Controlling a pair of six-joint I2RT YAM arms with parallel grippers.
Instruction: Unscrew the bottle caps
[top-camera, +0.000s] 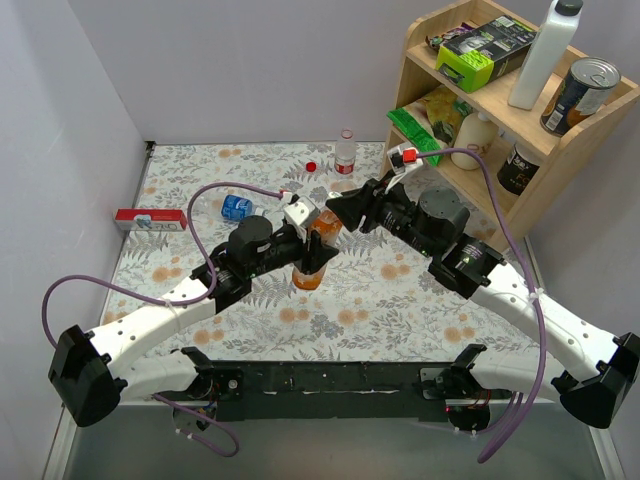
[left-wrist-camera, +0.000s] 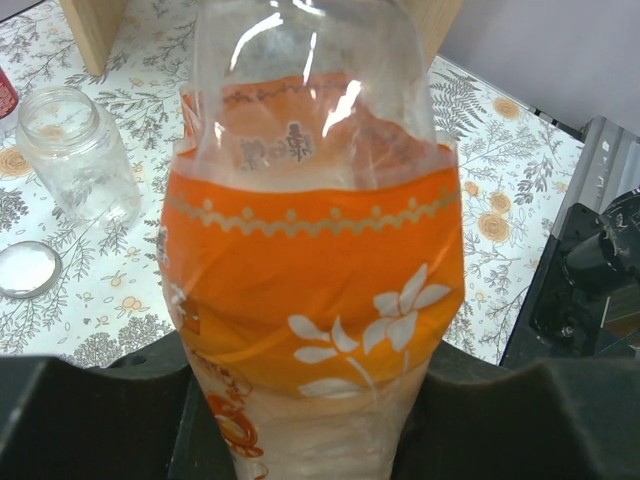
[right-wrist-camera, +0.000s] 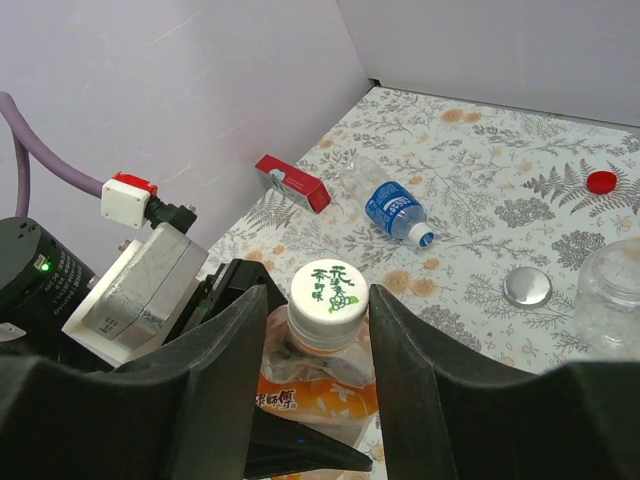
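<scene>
Black fingers (left-wrist-camera: 90, 420) of the left end effector (left-wrist-camera: 310, 430) pinch the soft, crinkled film of the orange bottle (left-wrist-camera: 310, 260) low on its body, closed tight on it. At its top, the right end effector (right-wrist-camera: 320, 300) sits narrowly parted around the round white cap (right-wrist-camera: 328, 290) with green print; whether it presses cannot be told. Farther out on the floral worktop (right-wrist-camera: 480, 150) lie a flat silver lid (right-wrist-camera: 526, 286), a squat clear jar (right-wrist-camera: 615, 300), a red cap (right-wrist-camera: 601, 181) and a blue-labelled bottle (right-wrist-camera: 392, 212) on its side.
</scene>
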